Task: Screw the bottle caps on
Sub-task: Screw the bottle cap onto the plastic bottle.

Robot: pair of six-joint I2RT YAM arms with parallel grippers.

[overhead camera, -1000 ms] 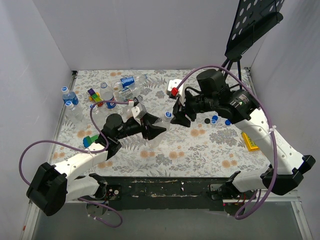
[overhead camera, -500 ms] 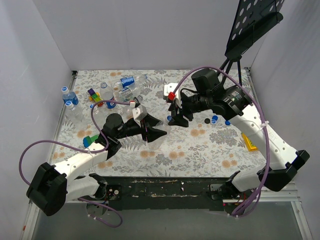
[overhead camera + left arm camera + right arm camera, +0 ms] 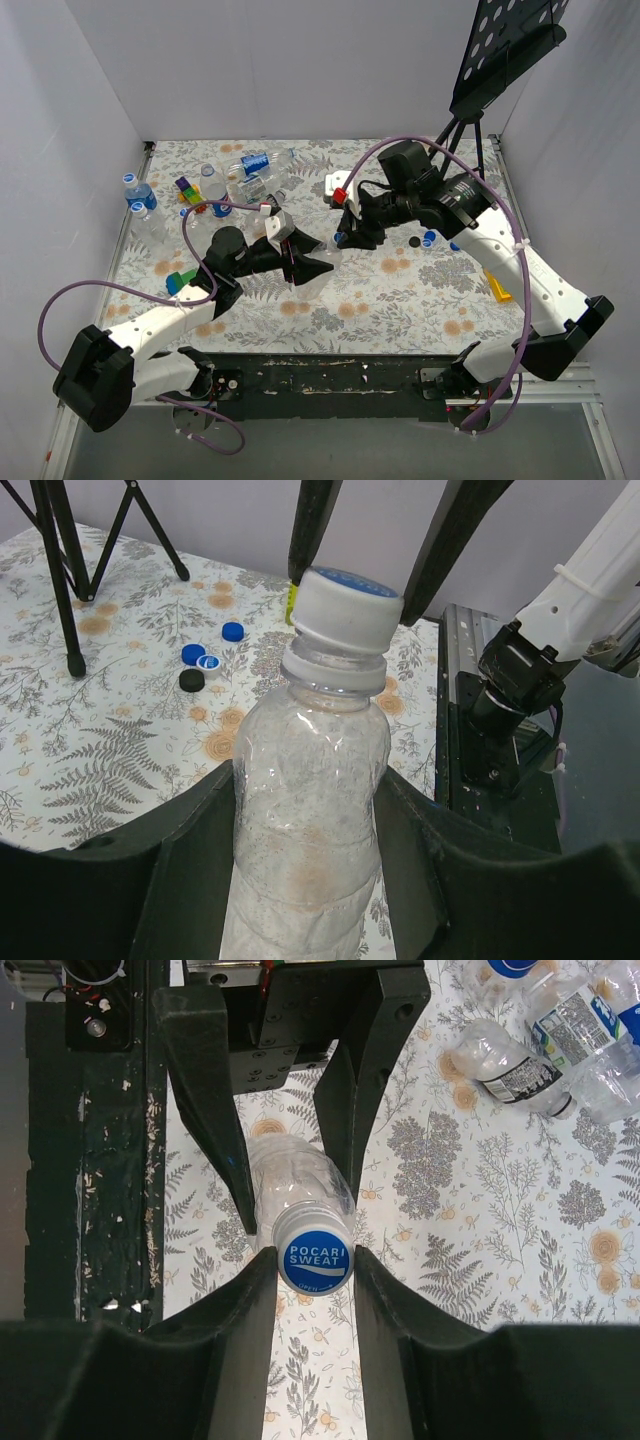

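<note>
Above the floral surface (image 3: 400,300), the left jaws grasp a clear bottle (image 3: 305,780) by its body while the right jaws clench the blue-topped cap (image 3: 315,1258) on its neck

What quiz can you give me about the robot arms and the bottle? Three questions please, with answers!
1. True or false: the left gripper holds the bottle by its body.
2. Pick one: the right gripper pinches A) a yellow block, B) the cap on top of the bottle, C) nothing.
3. One loose cap on the cloth isn't blue. What colour is it?
Key: 1 true; 2 B; 3 black.
</note>
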